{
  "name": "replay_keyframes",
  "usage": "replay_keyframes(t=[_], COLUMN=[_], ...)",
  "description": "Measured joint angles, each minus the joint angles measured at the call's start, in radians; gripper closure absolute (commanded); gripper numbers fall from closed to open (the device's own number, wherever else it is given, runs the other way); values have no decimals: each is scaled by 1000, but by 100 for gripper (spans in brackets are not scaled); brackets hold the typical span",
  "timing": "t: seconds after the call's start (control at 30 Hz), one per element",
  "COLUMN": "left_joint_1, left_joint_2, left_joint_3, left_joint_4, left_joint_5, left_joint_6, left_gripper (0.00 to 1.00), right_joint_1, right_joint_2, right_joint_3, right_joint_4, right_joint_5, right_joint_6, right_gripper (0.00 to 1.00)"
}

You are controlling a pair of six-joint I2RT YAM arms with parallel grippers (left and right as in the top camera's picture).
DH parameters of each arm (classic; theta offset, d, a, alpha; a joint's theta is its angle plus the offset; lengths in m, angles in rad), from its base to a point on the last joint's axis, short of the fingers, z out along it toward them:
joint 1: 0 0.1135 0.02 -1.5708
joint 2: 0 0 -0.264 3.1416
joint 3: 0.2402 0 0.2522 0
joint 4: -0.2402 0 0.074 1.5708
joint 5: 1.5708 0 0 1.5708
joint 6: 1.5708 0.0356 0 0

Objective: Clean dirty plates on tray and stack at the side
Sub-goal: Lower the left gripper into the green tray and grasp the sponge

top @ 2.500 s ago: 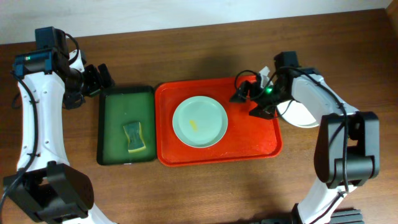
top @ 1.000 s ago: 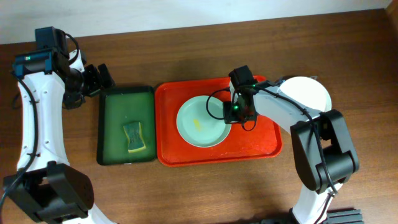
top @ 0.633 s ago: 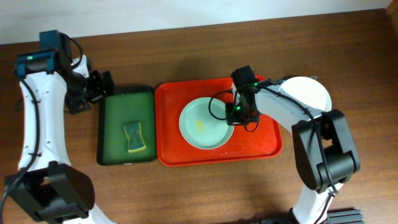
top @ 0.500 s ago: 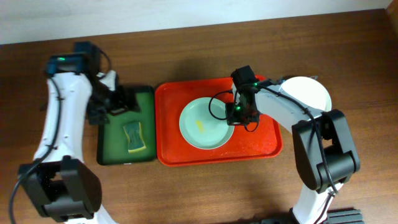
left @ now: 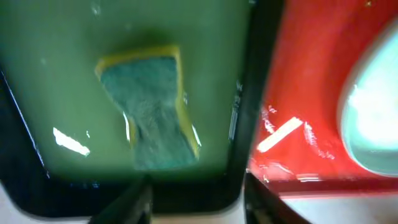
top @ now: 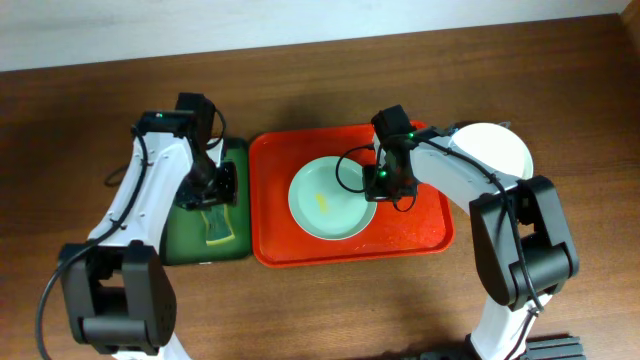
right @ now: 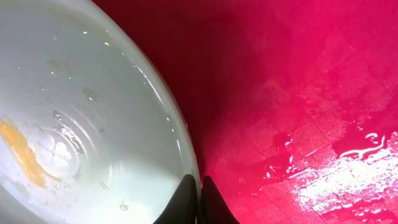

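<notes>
A pale mint-blue plate (top: 326, 200) with a yellow smear lies on the red tray (top: 420, 228). My right gripper (top: 378, 183) is shut on its right rim; in the right wrist view the fingertips (right: 186, 200) pinch the plate (right: 81, 124) edge over the wet tray (right: 298, 93). A white plate (top: 497, 150) rests on the table to the right, beyond the tray. My left gripper (top: 212, 192) hovers open over the green tray (top: 180, 246). In the left wrist view the gripper (left: 196, 205) stands short of a yellow-and-green sponge (left: 152, 106), with nothing between its fingers.
The green tray (left: 62, 62) butts against the red tray (left: 298, 74), and the mint plate (left: 379, 124) shows at the right edge. The sponge (top: 216, 226) lies in the green tray's lower half. Both trays look wet. Bare wooden table surrounds them.
My left arm has swung from the table's far left to above the green tray and its jaws have narrowed. The right gripper has closed on the plate's rim; the plate moved slightly right.
</notes>
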Motion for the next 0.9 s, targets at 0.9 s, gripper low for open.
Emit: replay_keyframes(t=[0.9], left_joint_1=[0], left_joint_2=[0], left_joint_3=[-293], left_joint_4=[320], left_joint_5=[-137], left_joint_6=[-134], left_gripper=[50], right_joint_1=[0], right_joint_2=[0], right_joint_3=[1], right_joint_4=[0], right_joint_5=[0], right_joint_6=[0], right_gripper=[95])
